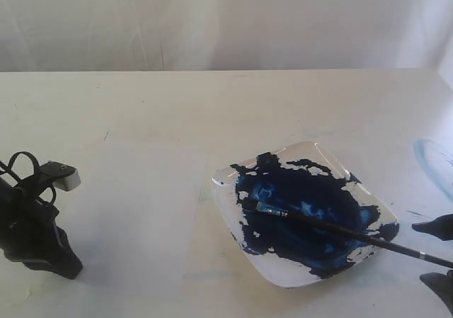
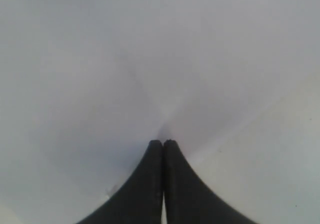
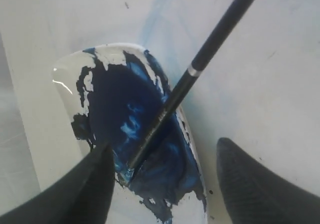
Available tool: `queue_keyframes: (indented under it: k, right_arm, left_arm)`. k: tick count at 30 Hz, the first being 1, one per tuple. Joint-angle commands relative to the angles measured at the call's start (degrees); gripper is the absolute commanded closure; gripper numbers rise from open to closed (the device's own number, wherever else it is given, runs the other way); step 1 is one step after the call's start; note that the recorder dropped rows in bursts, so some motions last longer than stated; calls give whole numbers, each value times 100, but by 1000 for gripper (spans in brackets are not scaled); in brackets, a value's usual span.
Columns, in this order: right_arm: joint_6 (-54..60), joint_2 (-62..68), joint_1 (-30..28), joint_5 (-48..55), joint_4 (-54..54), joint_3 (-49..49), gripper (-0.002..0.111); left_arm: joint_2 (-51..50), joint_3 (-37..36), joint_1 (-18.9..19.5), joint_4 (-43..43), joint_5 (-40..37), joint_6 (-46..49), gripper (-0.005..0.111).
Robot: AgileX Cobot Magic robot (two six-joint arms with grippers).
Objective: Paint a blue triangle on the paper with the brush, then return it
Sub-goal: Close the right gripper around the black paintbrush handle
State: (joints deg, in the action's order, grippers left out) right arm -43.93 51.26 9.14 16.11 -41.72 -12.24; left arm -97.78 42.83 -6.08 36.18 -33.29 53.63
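The off-white table (image 1: pixel 212 98) bears the paper (image 1: pixel 141 212), lying flat just left of the white plate (image 1: pixel 224 190). A dark-blue paint pool (image 1: pixel 304 212) covers most of the plate. The brush (image 1: pixel 333 226) lies across it, bristles in the paint and black handle pointing right, between the 2 widely spread fingers of the right gripper (image 1: pixel 425 254), which grips nothing. The left gripper (image 2: pixel 163 143) is pinched together, empty, well apart from the brush.
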Motion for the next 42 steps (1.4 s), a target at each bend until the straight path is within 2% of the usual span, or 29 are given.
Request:
queue_keyframes:
  k: [1, 10, 35, 42]
  right_arm:
    - [12, 320, 13, -275, -431, 25, 51]
    - [-141, 810, 13, -845, -677, 25, 51]
    - [-141, 1887, 13, -891, -796, -431, 51]
    - [-141, 2171, 13, -880, -796, -610, 56]
  left_arm:
    - [9, -40, 26, 17, -88, 38, 107]
    - [9, -40, 26, 17, -88, 38, 107]
    - [9, -40, 26, 17, -88, 38, 107]
    - [9, -40, 26, 17, -88, 38, 107]
